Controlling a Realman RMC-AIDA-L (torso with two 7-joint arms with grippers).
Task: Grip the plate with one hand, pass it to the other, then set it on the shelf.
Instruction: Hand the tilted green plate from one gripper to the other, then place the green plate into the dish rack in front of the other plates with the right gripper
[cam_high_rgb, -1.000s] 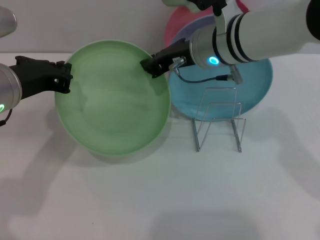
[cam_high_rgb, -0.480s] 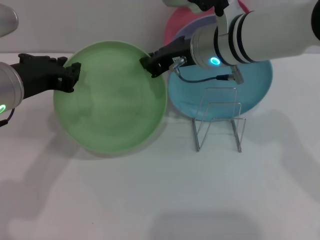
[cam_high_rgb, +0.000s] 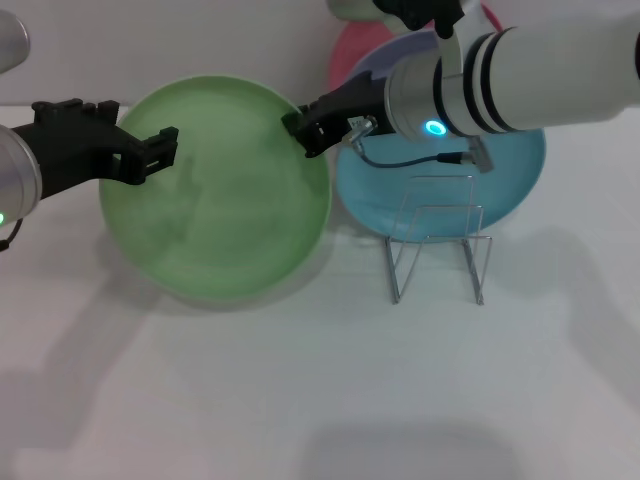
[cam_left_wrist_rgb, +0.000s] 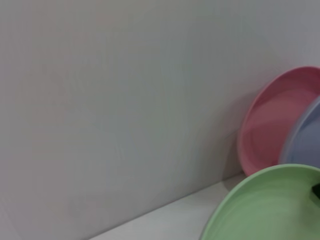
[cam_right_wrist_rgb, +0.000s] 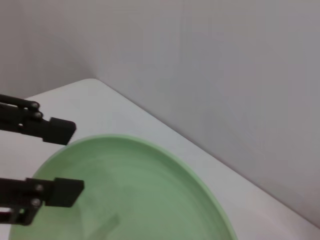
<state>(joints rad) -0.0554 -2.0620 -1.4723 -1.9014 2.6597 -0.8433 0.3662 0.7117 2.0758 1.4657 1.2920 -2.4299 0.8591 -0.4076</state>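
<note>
The plate (cam_high_rgb: 215, 190) is held tilted above the table (cam_high_rgb: 300, 400), left of the shelf (cam_high_rgb: 437, 240). The right gripper (cam_high_rgb: 305, 133) is clamped on the plate's far right rim and carries it. The left gripper (cam_high_rgb: 150, 150) stands at the plate's left rim with its fingers spread, one either side of the rim and closed on nothing.

Change over the last second: the left gripper was gripping the left rim, and its fingers have since parted while reaching further in over the plate's face. The plate has shifted slightly left and tipped a little. By this evidence the handover is complete or nearly so. The remaining step is for the right arm to carry the plate right and set it in the shelf, which has free slots in front of the turquoise-blue plate (cam_high_rgb: 520, 170).

View comparison: the right wrist view shows both left fingers (cam_right_wrist_rgb: 60, 131) with a clear gap between them straddling the green rim, which the head view only suggests. The left wrist view shows none of its own fingers, only the plate's edge and the pink plate (cam_left_wrist_rgb: 272, 120) leaning against the far wall. Only the head view shows the shelf.
</note>
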